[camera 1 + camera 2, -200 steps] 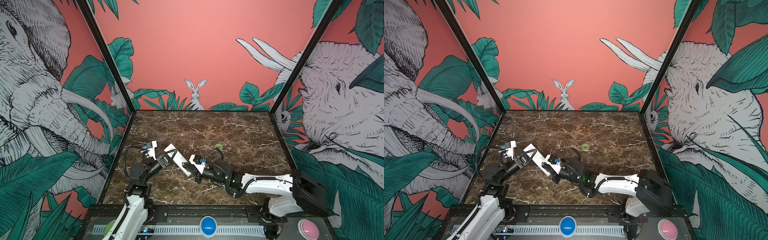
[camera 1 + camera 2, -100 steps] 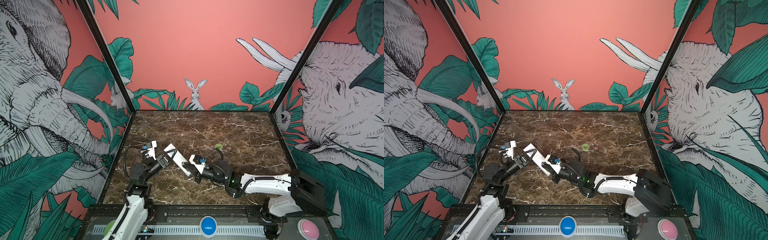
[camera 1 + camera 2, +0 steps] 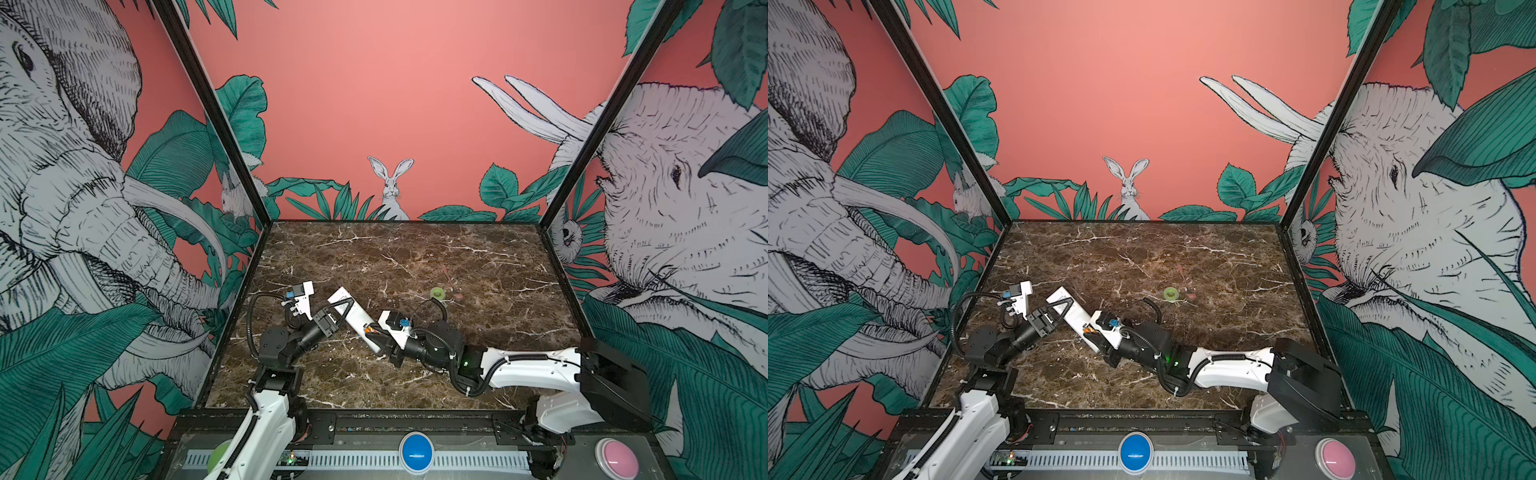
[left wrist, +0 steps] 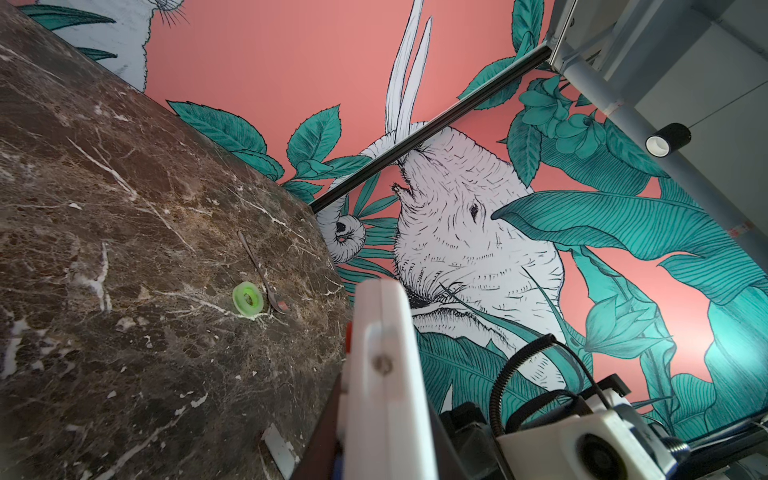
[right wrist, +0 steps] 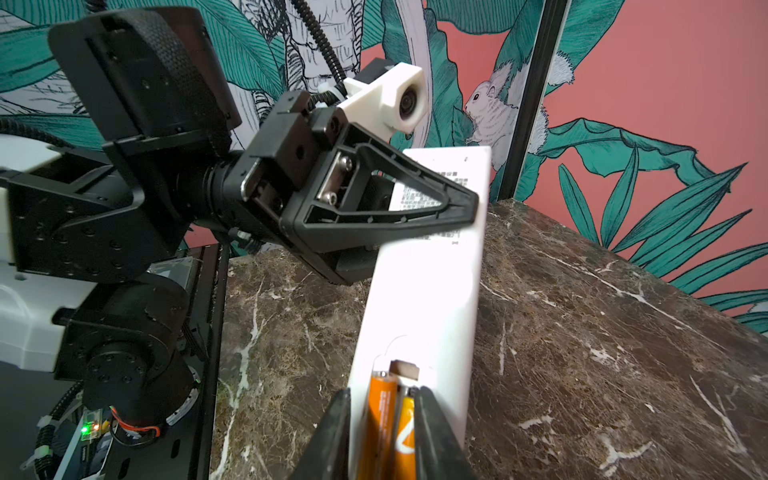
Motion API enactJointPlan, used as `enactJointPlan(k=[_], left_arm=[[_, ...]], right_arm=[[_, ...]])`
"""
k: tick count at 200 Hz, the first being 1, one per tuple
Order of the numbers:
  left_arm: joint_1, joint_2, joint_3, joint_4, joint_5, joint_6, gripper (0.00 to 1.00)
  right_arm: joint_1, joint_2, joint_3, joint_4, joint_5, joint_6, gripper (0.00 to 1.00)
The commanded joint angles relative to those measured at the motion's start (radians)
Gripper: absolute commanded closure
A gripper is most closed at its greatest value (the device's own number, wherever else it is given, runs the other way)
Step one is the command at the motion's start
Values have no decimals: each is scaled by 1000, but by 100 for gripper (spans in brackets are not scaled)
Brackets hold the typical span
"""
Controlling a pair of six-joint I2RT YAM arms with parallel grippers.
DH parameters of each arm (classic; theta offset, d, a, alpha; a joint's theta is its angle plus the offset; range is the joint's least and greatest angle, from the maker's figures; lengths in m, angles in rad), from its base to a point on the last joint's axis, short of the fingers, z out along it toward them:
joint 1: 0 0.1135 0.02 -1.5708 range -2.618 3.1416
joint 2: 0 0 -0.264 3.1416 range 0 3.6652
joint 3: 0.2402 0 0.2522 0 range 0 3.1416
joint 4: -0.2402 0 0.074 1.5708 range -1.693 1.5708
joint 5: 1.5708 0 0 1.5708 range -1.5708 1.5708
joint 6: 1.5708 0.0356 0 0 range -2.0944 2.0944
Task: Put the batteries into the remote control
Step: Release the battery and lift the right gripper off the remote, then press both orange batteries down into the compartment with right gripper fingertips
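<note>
My left gripper point(image 3: 344, 307) point(image 3: 1064, 308) is shut on the remote control point(image 3: 354, 316) point(image 3: 1074, 314), a long white bar held tilted above the marble with its plain back up. In the left wrist view the remote control point(image 4: 382, 374) runs edge-on out from between the jaws. In the right wrist view two orange batteries point(image 5: 380, 419) lie side by side in the open compartment at the remote control's point(image 5: 424, 291) near end. My right gripper point(image 5: 382, 392) point(image 3: 372, 332) is open, one finger on each side of the batteries point(image 3: 368, 329). The left gripper point(image 5: 465, 203) clamps the far end.
A green ring-shaped roll point(image 3: 437, 293) point(image 3: 1170, 294) point(image 4: 248, 299) lies at mid-table beside a thin spoon point(image 4: 259, 270). A small white flat piece point(image 4: 278, 446) rests on the marble under the remote. Blue point(image 3: 416, 452) and pink point(image 3: 616, 459) buttons sit on the front rail.
The right gripper's jaws have parted a little at the battery compartment. Both arms and the remote control stay almost where they were.
</note>
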Motion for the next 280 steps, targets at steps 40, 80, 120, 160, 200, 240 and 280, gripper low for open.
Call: enactJointPlan(k=[40, 80, 120, 160, 200, 240, 280], left_arm=[[-4, -10, 22, 59, 33, -7, 100], [-4, -5, 30, 19, 47, 13, 100], [-4, -4, 49, -44, 68, 44, 100], [-4, -2, 68, -105, 109, 76, 100], [-4, -2, 88, -177, 162, 113, 100], [-4, -11, 103, -222, 211, 137, 100], [-4, -18, 111, -261, 238, 161, 100]], right_arm=[[-7, -23, -12, -12, 19, -22, 64], [-8, -81, 4, -59, -16, -44, 60], [-4, -157, 53, -234, -147, -105, 57], [1, -223, 180, -661, -182, -321, 63], [2, -190, 310, -924, -143, -519, 72], [6, -103, 416, -1018, -178, -607, 76], [7, -73, 457, -1048, -216, -636, 76]])
